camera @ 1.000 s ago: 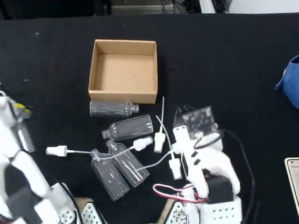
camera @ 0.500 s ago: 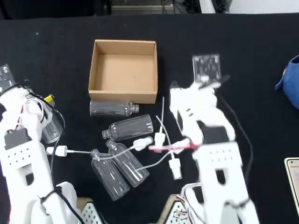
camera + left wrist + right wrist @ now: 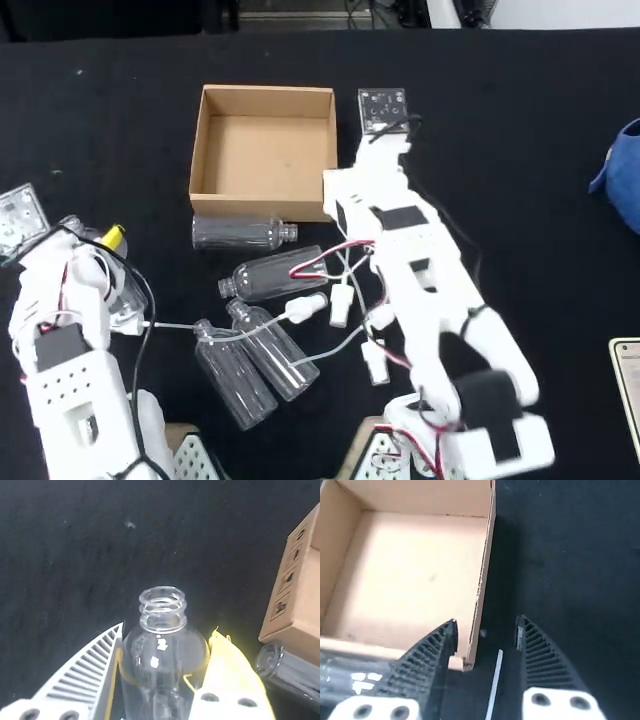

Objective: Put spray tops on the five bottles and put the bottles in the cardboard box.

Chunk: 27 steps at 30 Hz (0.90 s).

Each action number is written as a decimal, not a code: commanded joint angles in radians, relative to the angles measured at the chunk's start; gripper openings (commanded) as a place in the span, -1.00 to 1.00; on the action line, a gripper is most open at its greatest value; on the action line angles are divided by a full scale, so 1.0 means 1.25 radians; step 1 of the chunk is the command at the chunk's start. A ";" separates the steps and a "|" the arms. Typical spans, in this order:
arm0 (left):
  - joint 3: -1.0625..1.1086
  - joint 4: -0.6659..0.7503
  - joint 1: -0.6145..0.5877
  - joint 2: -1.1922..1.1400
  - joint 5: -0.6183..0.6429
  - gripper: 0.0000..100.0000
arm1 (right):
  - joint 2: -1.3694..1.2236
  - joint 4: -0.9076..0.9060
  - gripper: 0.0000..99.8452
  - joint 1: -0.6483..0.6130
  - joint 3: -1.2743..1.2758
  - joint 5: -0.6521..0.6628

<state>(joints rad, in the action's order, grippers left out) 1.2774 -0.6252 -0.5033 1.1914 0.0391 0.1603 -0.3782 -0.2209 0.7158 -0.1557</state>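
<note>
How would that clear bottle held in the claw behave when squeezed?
The bottle looks empty and see-through, so it is probably light. Its smooth round sides could slip in the left gripper. If it is thin plastic, it might flex rather than crack.

This looks like a robotics lab or hobby workshop. A desk draped in black cloth carries two white arms with loose red wiring and bare circuit boards. What seem to be cables lie beyond its far edge.

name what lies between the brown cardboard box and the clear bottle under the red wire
In the high view, another clear uncapped bottle, lying beside the box's front wall.
</note>
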 commanded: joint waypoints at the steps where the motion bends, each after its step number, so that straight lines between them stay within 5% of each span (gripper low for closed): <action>1: -0.003 0.012 0.014 0.056 0.010 -0.94 | -0.042 0.059 -0.65 -0.011 -0.063 -0.007; 14: 0.014 0.012 0.010 0.081 0.010 -0.94 | -0.217 0.068 -0.67 0.005 -0.139 0.001; 18: 0.015 0.012 0.009 0.081 0.009 -0.94 | -0.225 0.068 -0.99 0.017 -0.138 0.117; 27: 0.031 0.018 0.008 0.087 0.009 -0.94 | -0.224 0.029 -0.98 0.106 -0.159 0.274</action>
<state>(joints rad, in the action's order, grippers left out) 1.3341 -0.6252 -0.4987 1.2835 0.0391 -0.1297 -0.3168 -0.1427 0.5823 0.1312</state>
